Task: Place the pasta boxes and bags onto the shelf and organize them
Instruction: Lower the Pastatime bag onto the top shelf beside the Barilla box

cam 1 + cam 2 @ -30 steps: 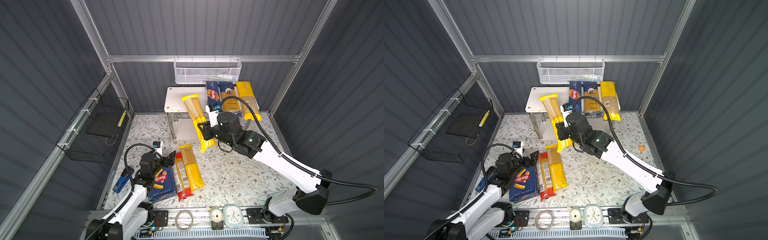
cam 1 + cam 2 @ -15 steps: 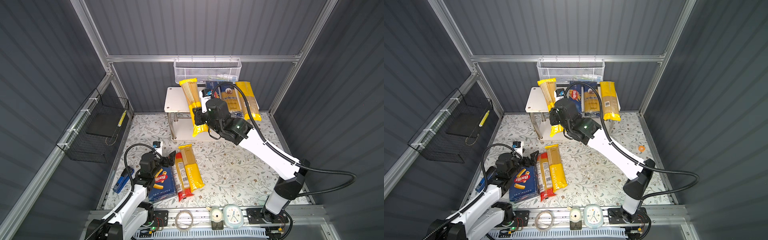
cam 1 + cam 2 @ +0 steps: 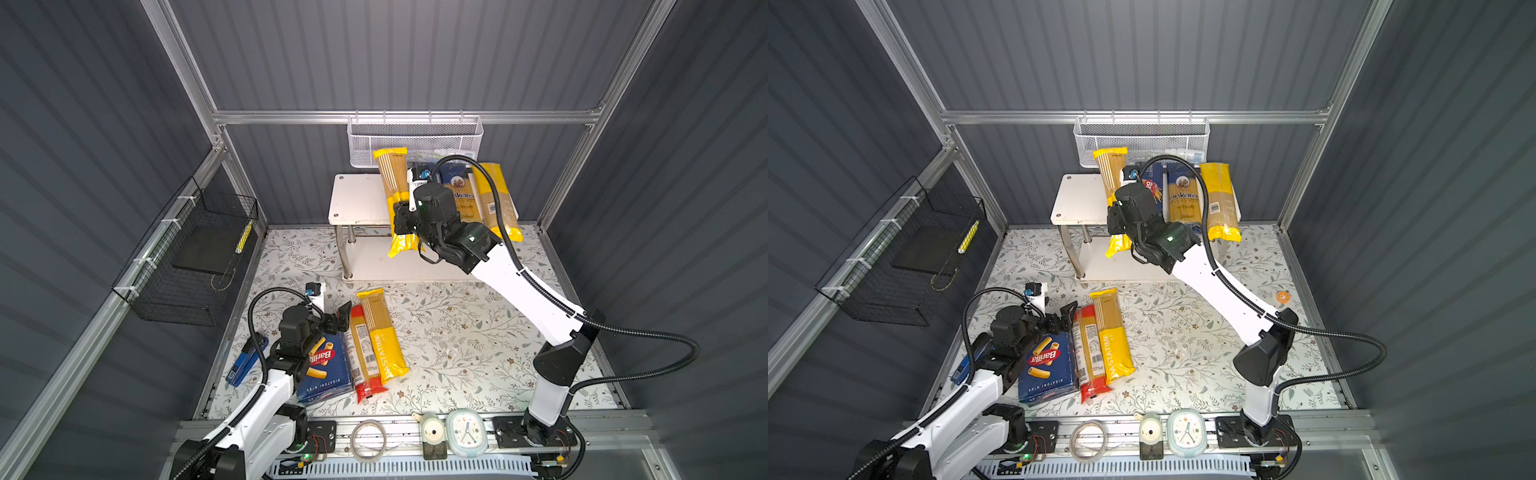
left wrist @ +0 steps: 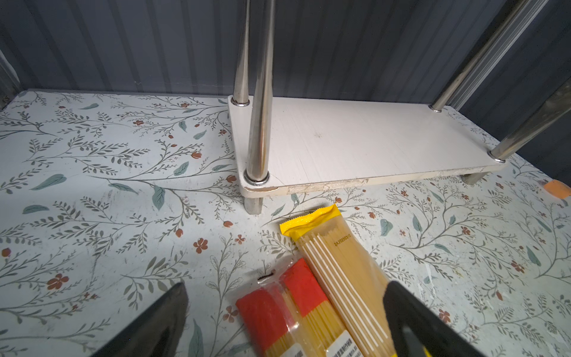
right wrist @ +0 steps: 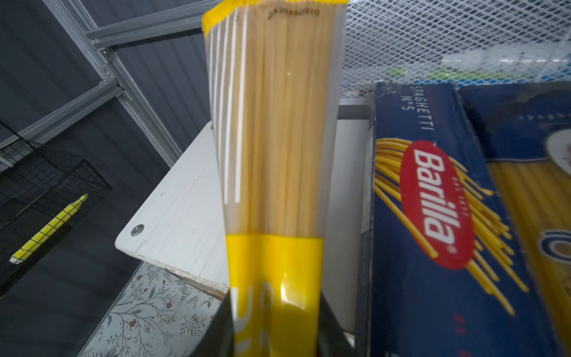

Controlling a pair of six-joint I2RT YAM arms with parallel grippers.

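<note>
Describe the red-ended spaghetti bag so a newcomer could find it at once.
Find the wide blue rigatoni box on the floral mat. The red-ended bag lies between it and the PASTATIME bag; only it has red ends, not yellow.

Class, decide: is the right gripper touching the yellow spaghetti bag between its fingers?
Touching. The right wrist view shows the right gripper closed on the yellow spaghetti bag, a black finger pressed against each side of its yellow band.
</note>
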